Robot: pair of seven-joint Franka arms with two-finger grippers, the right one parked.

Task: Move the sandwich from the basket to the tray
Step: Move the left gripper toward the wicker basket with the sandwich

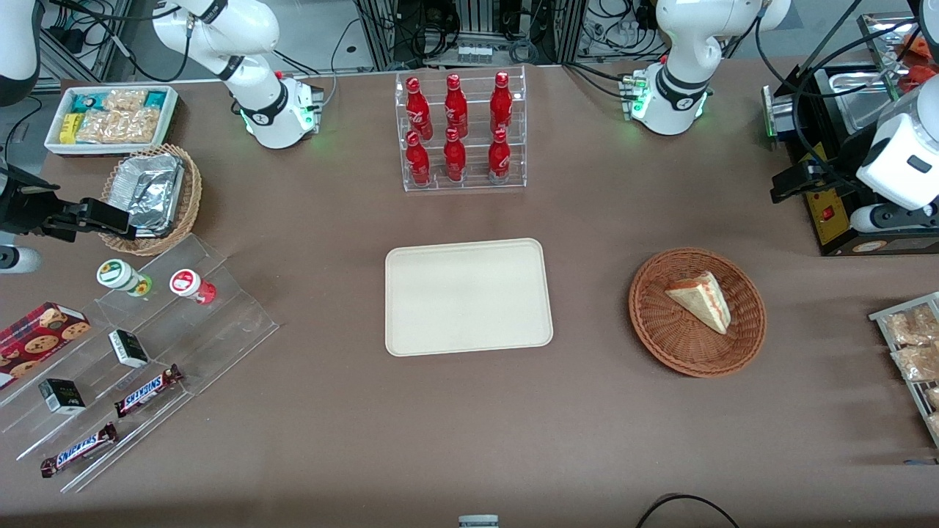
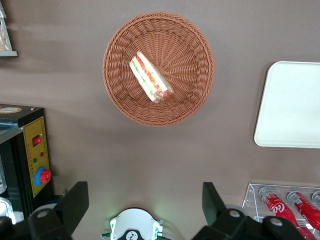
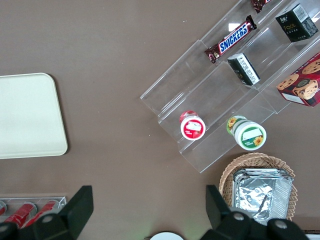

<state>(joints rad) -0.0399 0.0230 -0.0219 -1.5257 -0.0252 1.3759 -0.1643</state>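
Sandwich [image 2: 151, 77] in basket [image 2: 192, 92]; open pincer [image 2: 145, 202] above, fingertips in view.

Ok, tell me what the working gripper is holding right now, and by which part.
Nothing. The gripper is open and empty, up above the table; the sandwich lies untouched in the basket.

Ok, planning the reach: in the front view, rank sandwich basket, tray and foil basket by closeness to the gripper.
Gripper, jaws open, above the working arm's table end.
1. Sandwich basket, nearest that end.
2. Tray, mid-table.
3. Foil basket, parked arm's end.
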